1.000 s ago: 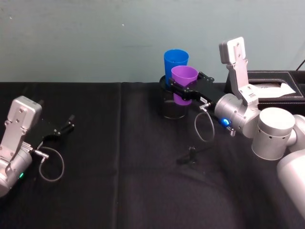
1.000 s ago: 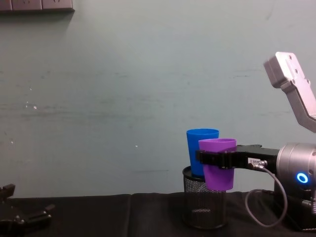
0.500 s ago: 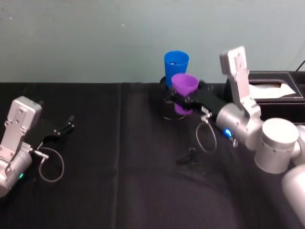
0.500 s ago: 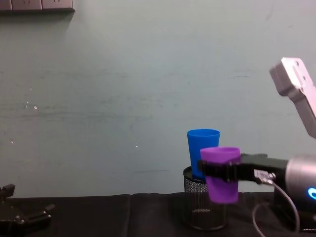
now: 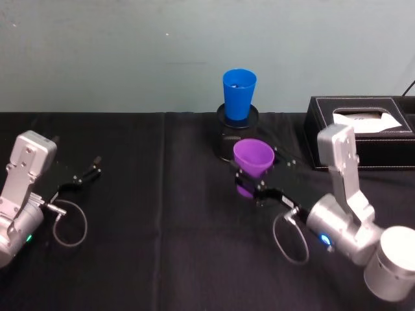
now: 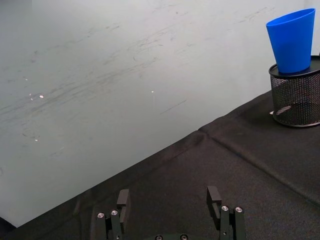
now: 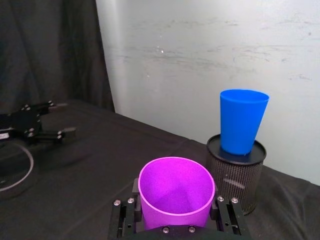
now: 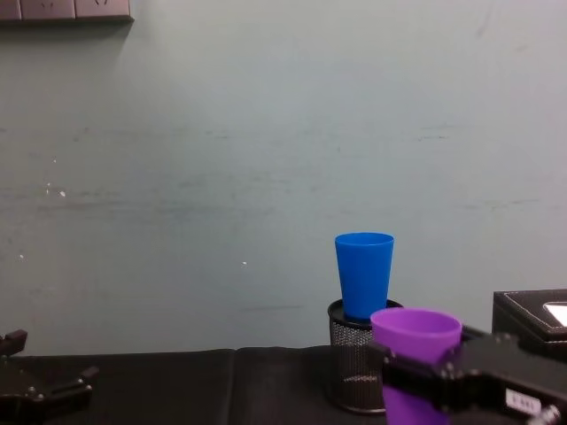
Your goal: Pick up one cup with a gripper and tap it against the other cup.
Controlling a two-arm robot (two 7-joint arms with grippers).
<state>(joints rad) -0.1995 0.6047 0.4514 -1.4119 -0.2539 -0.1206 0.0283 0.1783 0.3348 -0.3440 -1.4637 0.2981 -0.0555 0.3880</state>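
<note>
- Wall (image 8: 221, 133): pale green, scuffed, behind the table.
- Table (image 5: 162, 246): covered in black cloth.
- Black box (image 5: 363, 126): at 2 o'clock in the head view, holding white paper.
- Right gripper (image 5: 254, 183): clamped round the purple cup (image 5: 251, 163), holding it upright; its wrist view shows a finger on each side of the cup.
- Left gripper (image 6: 170, 210): at 9 o'clock, fingers apart, empty.
- Mesh holder (image 5: 230, 133): at 12 o'clock.
- Blue cup (image 5: 238, 94): standing on the holder, well apart from the purple cup.
</note>
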